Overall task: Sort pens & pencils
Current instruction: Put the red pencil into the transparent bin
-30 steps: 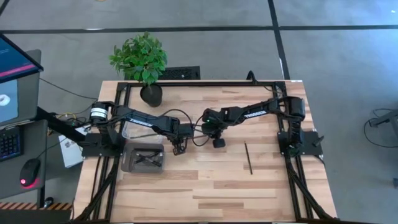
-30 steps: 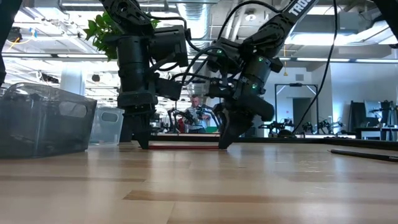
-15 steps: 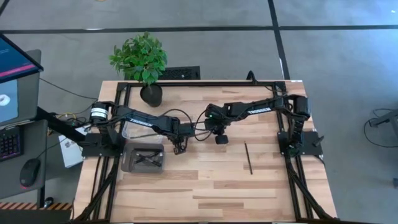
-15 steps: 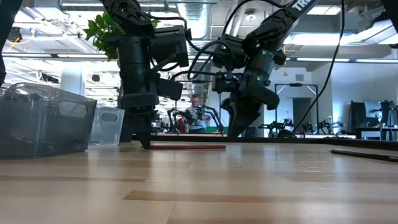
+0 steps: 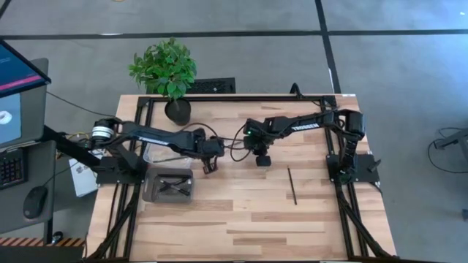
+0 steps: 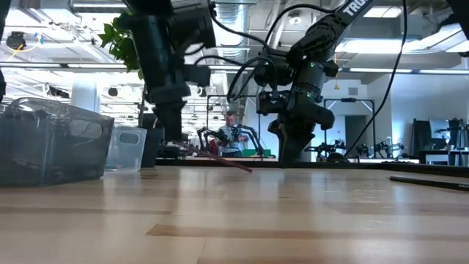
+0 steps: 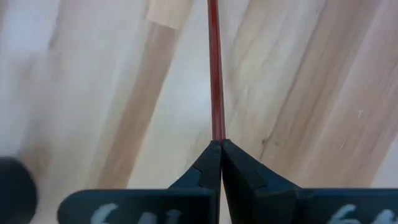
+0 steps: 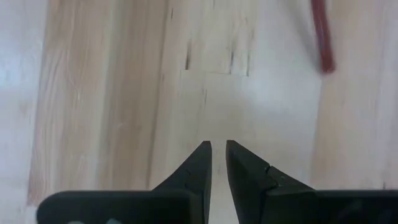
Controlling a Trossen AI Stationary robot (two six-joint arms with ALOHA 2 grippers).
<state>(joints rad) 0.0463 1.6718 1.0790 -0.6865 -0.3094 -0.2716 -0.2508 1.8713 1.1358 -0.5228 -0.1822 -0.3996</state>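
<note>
A thin red pencil slants between the two arms near the table's middle; in the left wrist view the red pencil runs straight away from the fingertips. My left gripper is shut on its left end. My right gripper hovers above the table, just right of the pencil's free end, its fingers a narrow gap apart and holding nothing. A black pen lies flat on the table's right half. More dark pens lie in a clear bin. My left gripper pinches the red pencil's end between its two fingertips, coming from above and pointing down. The held end is raised off the wood and the pencil slants down toward the right. Whether its free end touches the table, I cannot tell.
A second clear bin stands behind the first at the left side, and a potted plant stands at the far left edge. Black frame rails border the table. Bare wood spreads across the near half.
My right gripper has risen off the pencil's right end and drawn a little toward the far right. My left gripper has lifted with the pencil's left end, so the pencil, flat on the table a second ago, now tips with its left end up.
</note>
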